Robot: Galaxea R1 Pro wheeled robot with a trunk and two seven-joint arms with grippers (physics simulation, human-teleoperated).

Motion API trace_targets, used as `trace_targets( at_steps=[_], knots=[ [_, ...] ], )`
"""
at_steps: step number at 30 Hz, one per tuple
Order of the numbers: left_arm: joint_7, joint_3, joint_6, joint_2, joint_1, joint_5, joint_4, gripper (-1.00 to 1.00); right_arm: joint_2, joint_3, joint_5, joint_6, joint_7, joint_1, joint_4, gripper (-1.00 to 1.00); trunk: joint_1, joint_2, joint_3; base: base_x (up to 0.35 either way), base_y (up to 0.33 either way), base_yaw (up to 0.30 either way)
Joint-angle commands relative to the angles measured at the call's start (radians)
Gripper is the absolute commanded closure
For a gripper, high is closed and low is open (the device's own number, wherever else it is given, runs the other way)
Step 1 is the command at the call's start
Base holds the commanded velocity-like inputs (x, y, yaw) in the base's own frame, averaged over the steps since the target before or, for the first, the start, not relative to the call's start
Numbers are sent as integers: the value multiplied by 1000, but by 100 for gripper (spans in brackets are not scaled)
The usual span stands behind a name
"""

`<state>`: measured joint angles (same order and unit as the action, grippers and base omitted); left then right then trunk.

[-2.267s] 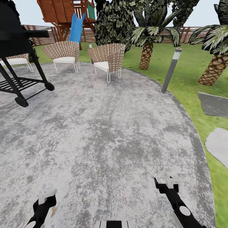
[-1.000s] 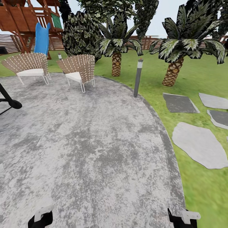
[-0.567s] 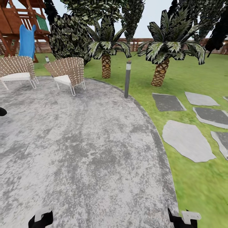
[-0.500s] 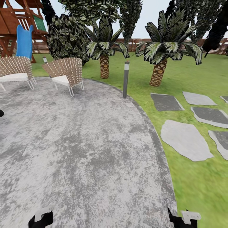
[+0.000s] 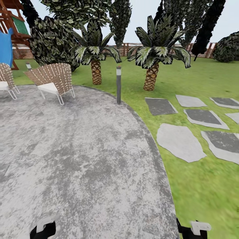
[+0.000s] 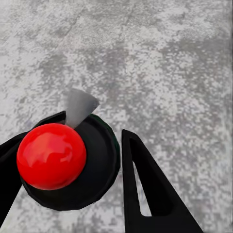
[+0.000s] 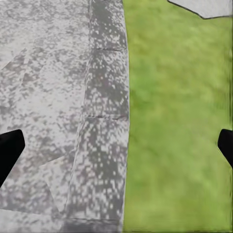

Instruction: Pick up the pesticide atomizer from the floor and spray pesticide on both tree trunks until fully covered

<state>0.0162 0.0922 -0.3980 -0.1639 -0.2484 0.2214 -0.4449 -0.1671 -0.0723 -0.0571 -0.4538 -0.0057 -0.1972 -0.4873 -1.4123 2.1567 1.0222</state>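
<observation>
My left gripper is shut on the pesticide atomizer, a black round body with a glossy red top and a grey nozzle, held over grey paving. In the head view the left gripper sits at the bottom left edge and the right gripper at the bottom right. The right gripper is open with nothing between its fingers, above the paving's curb and the lawn. The garden lawn spreads to the right, up to the wooden fence. The task's trees and their trunks are in the head view.
A grey bollard stands at the round patio's edge. Two short palms grow behind it. A wicker chair sits at the back left. Flat stepping stones lie in the grass to the right.
The camera has swung to the right: the chairs, palms and bollard slid left, the black grill left the picture and more stepping stones came in. Both grippers hold as before.
</observation>
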Motion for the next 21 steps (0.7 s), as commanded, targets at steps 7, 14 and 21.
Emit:
trace_targets(
  at_steps=[7,14,21],
  knots=[
    [2,-2,-3,1,0,4,0,100,0,-40,-6,-3,0,-1,1,-100,0,0,-6,0,0,-246],
    [-1,-2,-4,3,0,4,0,100,0,-41,-6,-3,0,-1,1,-100,0,0,-13,126,0,-246],
    [-1,-1,-4,3,0,4,0,100,0,-41,-6,-2,0,-1,1,-100,0,0,-20,325,0,-246]
  ],
)
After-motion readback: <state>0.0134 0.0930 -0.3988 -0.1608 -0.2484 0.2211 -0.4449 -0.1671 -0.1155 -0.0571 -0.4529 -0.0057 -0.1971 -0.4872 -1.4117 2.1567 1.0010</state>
